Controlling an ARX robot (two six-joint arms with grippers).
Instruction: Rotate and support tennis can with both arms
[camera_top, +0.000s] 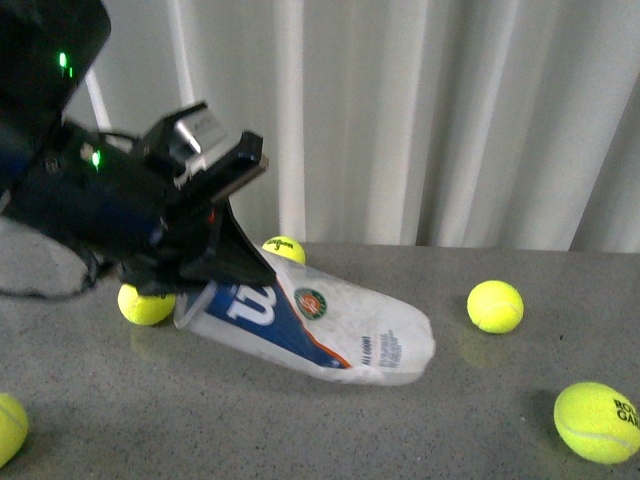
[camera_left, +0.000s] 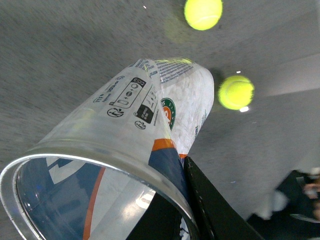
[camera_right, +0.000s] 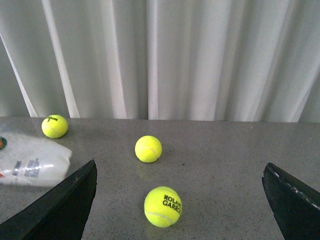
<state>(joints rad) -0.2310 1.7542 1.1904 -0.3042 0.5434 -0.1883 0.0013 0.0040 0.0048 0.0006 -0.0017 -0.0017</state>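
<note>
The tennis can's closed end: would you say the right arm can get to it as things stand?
Probably yes. The right gripper is open and empty, and the tennis can rests its closed end on bare table off to one side; only the Roland Garros ball and a plain one sit in front.

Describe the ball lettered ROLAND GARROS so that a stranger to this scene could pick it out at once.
Start at the grey table before the white curtain. From the tilted can at its middle, look right, past one plain ball, to the front ball. Only it shows black block capitals.
</note>
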